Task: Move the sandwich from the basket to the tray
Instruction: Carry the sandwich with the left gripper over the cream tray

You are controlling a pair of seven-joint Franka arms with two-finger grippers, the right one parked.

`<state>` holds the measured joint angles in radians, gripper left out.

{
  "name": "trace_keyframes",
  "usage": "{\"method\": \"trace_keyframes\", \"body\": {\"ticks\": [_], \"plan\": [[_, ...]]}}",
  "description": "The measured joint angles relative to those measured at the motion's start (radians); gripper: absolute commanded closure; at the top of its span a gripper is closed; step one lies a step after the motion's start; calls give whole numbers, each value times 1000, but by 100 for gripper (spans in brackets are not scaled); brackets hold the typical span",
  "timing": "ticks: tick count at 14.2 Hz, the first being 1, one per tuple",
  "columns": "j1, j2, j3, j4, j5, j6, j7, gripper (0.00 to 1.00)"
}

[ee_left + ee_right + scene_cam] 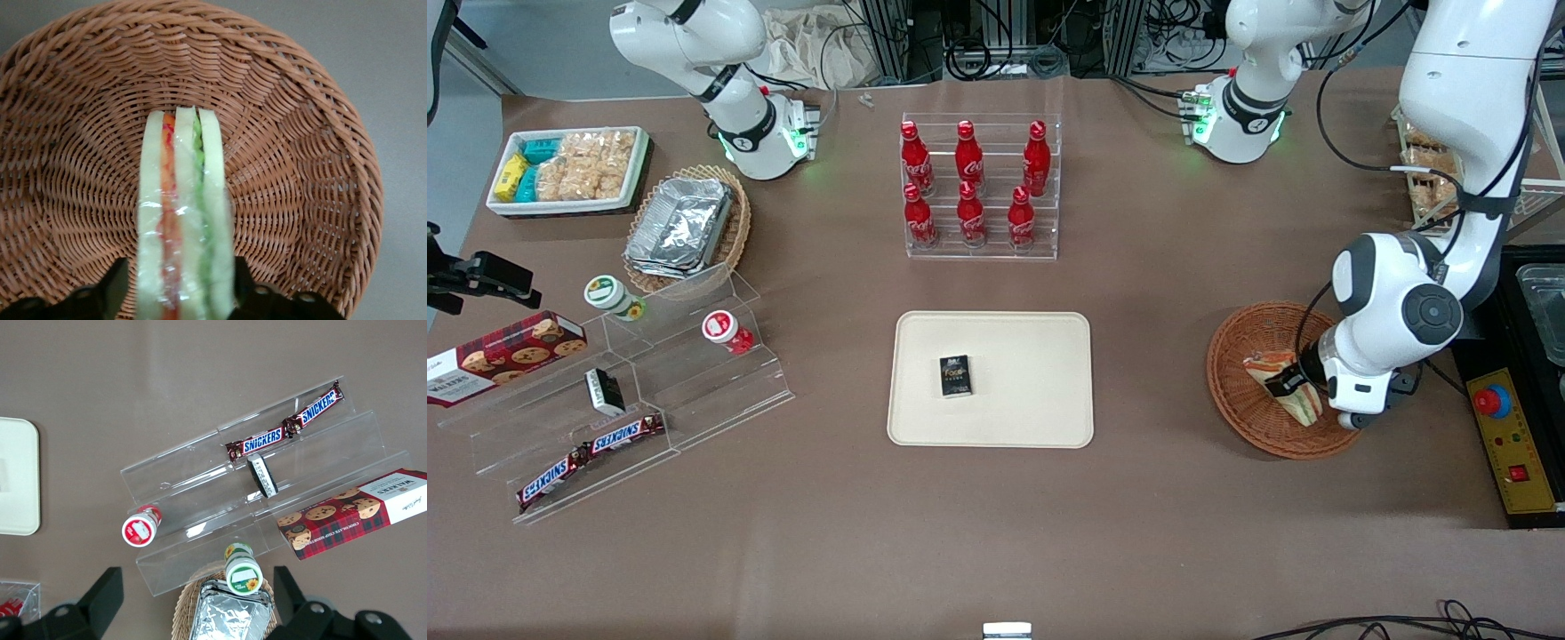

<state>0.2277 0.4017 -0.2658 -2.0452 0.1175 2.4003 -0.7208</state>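
Note:
The sandwich, pale bread with green and orange-pink layers in clear wrap, stands on edge in the round reddish-brown wicker basket toward the working arm's end of the table. My left gripper is down in the basket with its fingers either side of the sandwich. In the left wrist view the gripper is open: one finger touches the wrap, and the other finger stands a small gap off it. The cream-beige tray lies mid-table and carries a small black box.
A clear rack of red cola bottles stands farther from the front camera than the tray. Toward the parked arm's end are a clear stepped stand with snacks, a tan basket of foil containers and a white snack bin.

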Motion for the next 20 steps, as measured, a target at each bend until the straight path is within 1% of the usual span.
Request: {"method": "trace_keyframes", "body": {"ticks": [1, 3, 5, 6, 8, 11, 13, 15, 17, 20], "plan": [[0, 0, 0, 1, 13, 0, 0, 100], [0, -1, 0, 6, 37, -2, 0, 100], [0, -11, -2, 20, 45, -28, 0, 100], [-1, -22, -6, 42, 50, -80, 3, 100], [-4, -51, -22, 137, 56, -255, 21, 100], [-33, -78, -56, 377, 57, -562, 82, 100], [-82, -84, -64, 510, 57, -701, 110, 100], [-153, -84, -67, 586, 57, -789, 118, 100], [-236, -80, -70, 618, 57, -836, 118, 100], [-365, -55, -72, 622, 56, -840, 115, 100]]}}
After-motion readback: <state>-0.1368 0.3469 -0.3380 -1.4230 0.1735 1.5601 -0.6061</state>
